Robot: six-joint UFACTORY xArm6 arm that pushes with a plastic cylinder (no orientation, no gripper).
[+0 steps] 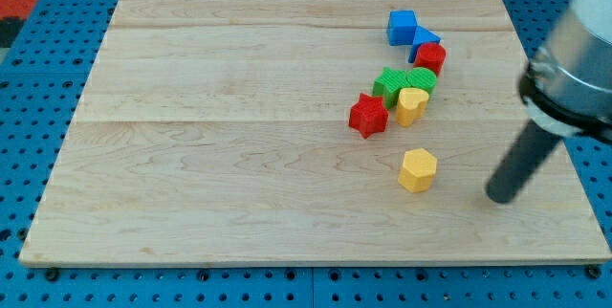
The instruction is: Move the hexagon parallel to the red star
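A yellow hexagon (418, 169) lies alone on the wooden board, toward the view's lower right. A red star (368, 116) lies up and to the left of it, at the lower left end of a cluster of blocks. My tip (497, 196) rests on the board to the right of the hexagon and slightly lower, about a block and a half away and not touching it. The rod rises from there toward the view's upper right.
The cluster runs up and right from the star: a yellow heart (412, 105), two green blocks (388, 84) (421, 80), a red block (431, 57), a blue triangular block (423, 39) and a blue cube (402, 27). The board's right edge (564, 145) is close to my tip.
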